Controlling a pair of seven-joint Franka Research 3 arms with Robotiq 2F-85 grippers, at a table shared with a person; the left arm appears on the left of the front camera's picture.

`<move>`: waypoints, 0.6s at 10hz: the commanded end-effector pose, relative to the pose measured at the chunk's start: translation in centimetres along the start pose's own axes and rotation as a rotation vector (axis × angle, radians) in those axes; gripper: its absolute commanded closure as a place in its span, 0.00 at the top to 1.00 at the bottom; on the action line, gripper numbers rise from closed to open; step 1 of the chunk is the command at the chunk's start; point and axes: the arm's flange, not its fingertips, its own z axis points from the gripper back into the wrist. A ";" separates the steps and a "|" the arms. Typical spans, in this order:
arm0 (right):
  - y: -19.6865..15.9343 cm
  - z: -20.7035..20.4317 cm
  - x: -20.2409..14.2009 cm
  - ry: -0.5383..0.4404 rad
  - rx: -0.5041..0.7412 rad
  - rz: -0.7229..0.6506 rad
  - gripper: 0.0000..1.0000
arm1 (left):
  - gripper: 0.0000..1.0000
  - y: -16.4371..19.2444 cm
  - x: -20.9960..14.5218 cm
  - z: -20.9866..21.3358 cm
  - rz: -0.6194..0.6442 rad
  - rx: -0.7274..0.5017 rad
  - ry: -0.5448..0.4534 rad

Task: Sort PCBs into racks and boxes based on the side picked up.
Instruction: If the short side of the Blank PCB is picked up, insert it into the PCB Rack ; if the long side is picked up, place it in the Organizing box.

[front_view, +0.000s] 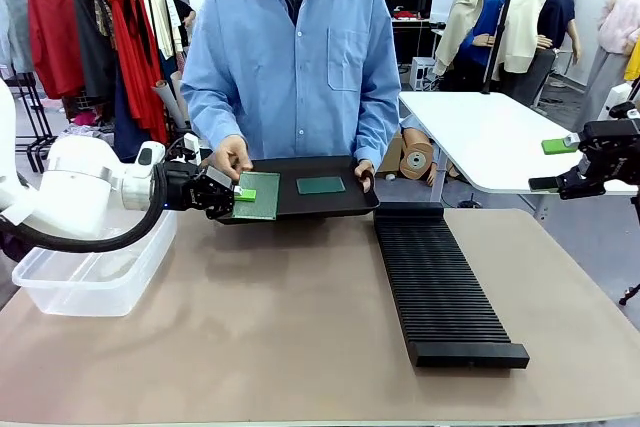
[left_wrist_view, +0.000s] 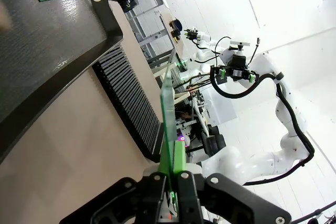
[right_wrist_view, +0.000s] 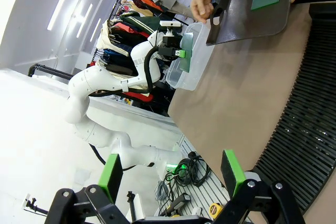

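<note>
- Left tool clamped tight on one short edge of a thin, flat, pale green rectangular circuit board. The board stands edge-on out from the pads, in the air by the tray's left end.
- Handling (a judgement): light and stiff, no sag showing. The smooth faces could slip, so an edge pinch set well onto the board suits. Thin enough to chip if knocked against a slot.
- Matte beige table, flat and bare in front. Long black ribbed plastic rack right of centre; clear plastic rectangular tub at the left edge, below the left arm.
- Right tool fingers wide apart, empty, raised off to the right.
- Shallow black plastic tray at the far edge, held by one of the person's hands. A second, darker green board lies flat in it.
- Room beyond: clothes rail far left, white table far right.
</note>
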 end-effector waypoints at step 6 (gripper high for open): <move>0.1 0.0 0.0 -0.001 0.005 0.004 1.00 | 0.00 0.0 0.0 -0.1 -0.002 -0.002 0.001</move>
